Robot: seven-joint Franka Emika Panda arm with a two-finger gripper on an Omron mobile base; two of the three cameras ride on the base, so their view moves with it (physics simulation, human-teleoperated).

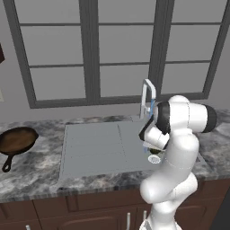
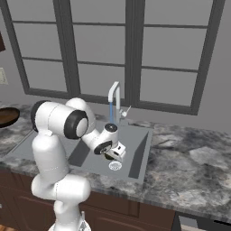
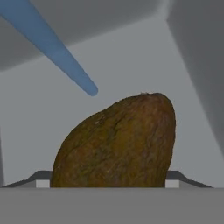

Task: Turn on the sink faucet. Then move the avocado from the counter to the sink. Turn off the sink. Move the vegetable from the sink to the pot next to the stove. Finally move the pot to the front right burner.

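Sink [image 2: 140, 155] basin, avocado [image 3: 118, 142] near drain

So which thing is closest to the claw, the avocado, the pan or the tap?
The avocado. It sits right at the claw, down in the sink. The tap stands behind; the pan lies far left.

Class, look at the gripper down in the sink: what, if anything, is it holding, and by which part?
The gripper has the avocado between its jaws, but whether they clamp it cannot be told; its near end sits between them, its narrow end pointing away.
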